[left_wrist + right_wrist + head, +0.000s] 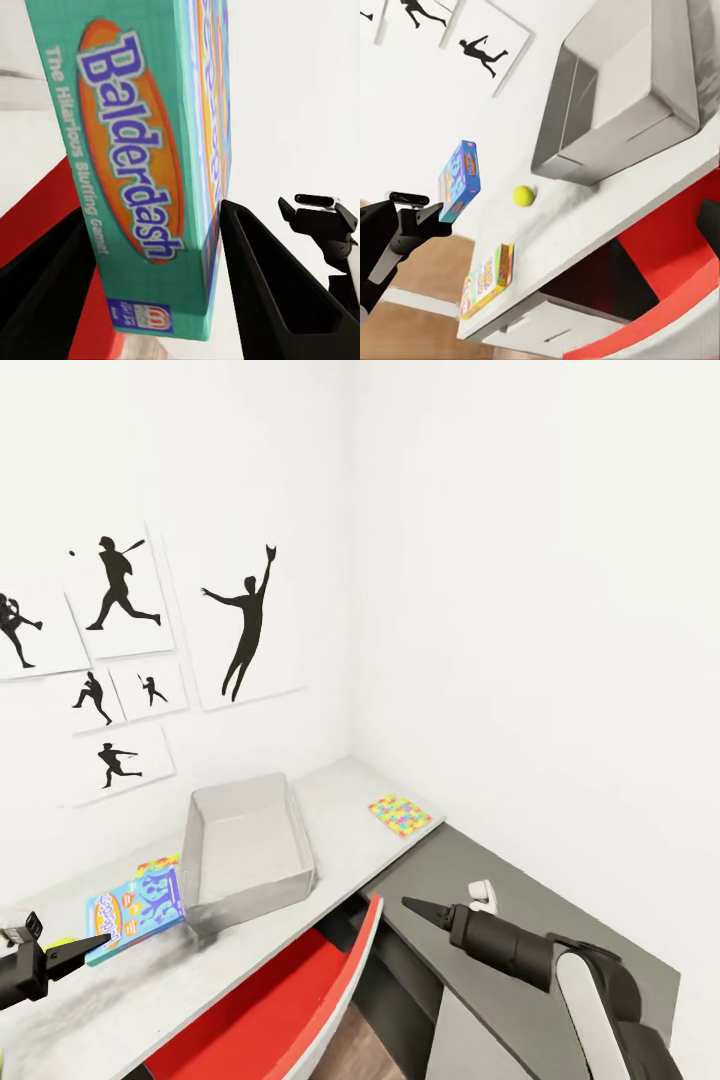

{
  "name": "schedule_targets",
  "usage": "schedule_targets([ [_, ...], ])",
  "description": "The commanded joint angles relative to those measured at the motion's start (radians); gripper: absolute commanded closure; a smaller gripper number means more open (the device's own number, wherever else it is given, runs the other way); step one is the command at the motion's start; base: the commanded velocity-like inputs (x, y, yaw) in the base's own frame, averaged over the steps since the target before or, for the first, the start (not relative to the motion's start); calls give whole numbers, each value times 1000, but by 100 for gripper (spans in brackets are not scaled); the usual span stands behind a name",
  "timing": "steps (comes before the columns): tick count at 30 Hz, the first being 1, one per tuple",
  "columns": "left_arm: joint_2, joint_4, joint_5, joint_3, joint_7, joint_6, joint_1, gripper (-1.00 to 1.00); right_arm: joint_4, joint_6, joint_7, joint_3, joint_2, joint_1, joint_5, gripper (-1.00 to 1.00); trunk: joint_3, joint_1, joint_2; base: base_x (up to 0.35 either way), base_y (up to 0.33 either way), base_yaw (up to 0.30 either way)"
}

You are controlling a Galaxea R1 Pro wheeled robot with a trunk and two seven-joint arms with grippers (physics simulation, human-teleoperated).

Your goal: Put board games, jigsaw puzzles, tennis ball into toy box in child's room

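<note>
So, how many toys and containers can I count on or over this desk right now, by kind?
Printed game or puzzle boxes: 4 (Balderdash box held in the left gripper, yellow-orange box, two multicoloured checked boxes)
Tennis ball: 1
Grey toy box: 1
Total: 6

A pale grey table (340, 785) fills the room's corner. A grey toy box (245, 845) sits mid-table, a colourful jigsaw puzzle (400, 814) near the right edge, a tennis ball (523, 196) and board game (489, 278) toward the left end.
</note>
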Motion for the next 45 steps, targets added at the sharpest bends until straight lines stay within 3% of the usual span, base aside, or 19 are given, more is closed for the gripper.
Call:
schedule_targets([
  [1, 0, 0, -1, 0, -4, 10, -1, 100, -1, 5, 8, -3, 1, -1, 6, -100, -2, 1, -2, 292, 0, 279],
  [18, 1, 0, -1, 0, -4, 10, -1, 100, -1, 5, 10, -5, 0, -1, 6, -100, -2, 1, -2, 194, 60, 270],
  [45, 1, 0, -1, 1, -4, 10, -1, 100, -1, 5, 10, -5, -1, -1, 6, -100, -2, 1, -2, 79, 28, 10],
])
